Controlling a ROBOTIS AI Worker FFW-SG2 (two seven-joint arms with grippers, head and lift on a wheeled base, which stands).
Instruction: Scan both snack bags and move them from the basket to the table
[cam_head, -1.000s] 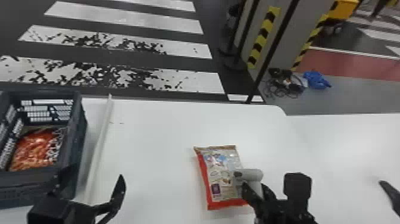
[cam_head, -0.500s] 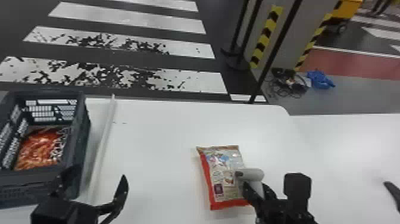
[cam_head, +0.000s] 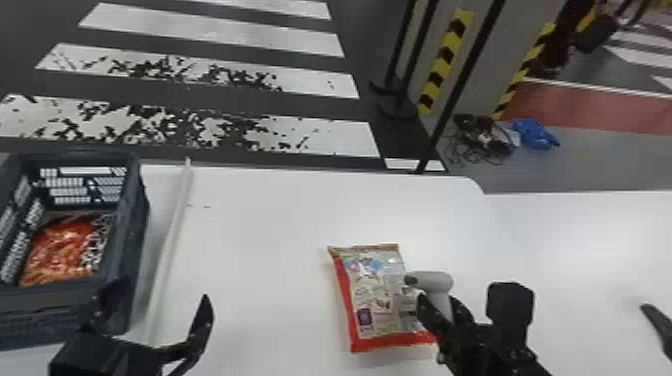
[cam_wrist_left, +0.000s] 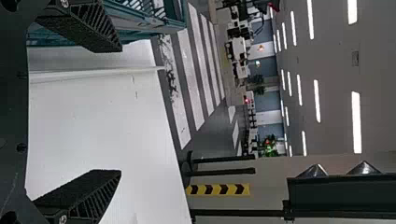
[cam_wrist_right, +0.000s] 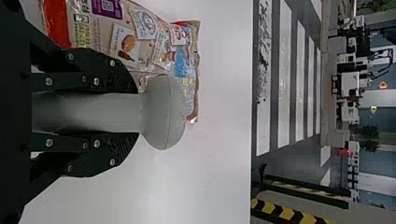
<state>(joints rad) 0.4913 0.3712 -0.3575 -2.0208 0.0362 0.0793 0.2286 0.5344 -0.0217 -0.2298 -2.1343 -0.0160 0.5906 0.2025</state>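
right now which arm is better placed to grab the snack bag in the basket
Left, most likely: the left end effector is open and empty, near the basket where that snack bag lies, while the right end effector is shut on the scanner, by the other bag.

A white table (cam_head: 260, 215) is seen across the lower head view. On it, a dark basket (cam_head: 50, 315) is set at the left edge, a long pale strip (cam_head: 175, 220) is laid beside it, and a snack bag (cam_head: 377, 295) is placed right of lower centre.
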